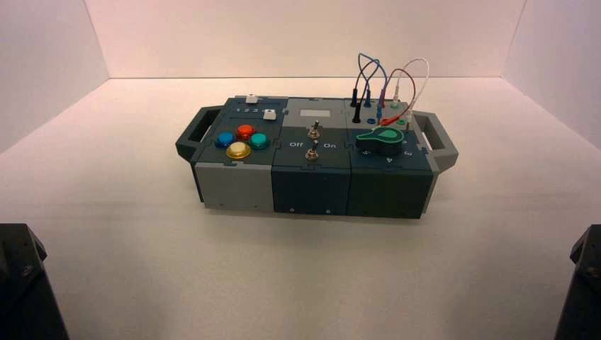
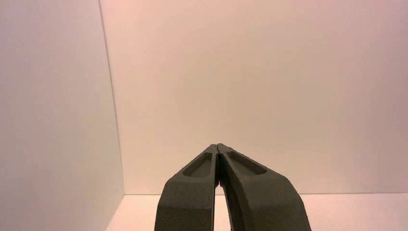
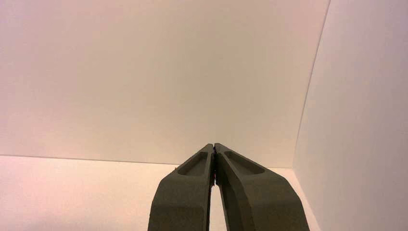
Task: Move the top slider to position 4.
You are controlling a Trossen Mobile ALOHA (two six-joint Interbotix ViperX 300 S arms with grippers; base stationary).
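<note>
The box stands in the middle of the table. The top slider is a small white knob on a plain dark track at the box's far left corner. Its twin white knob sits just nearer, at the right end of a row of tiny white digits; I cannot pick out the digit 4. My left gripper is shut and empty, parked and facing the far wall. My right gripper is shut and empty, likewise parked. Both are far from the box.
The box also bears four round push buttons, two toggle switches, a green-black rotary dial and looping wires, with a handle at each end. White walls enclose the table. Dark arm parts show at both near corners.
</note>
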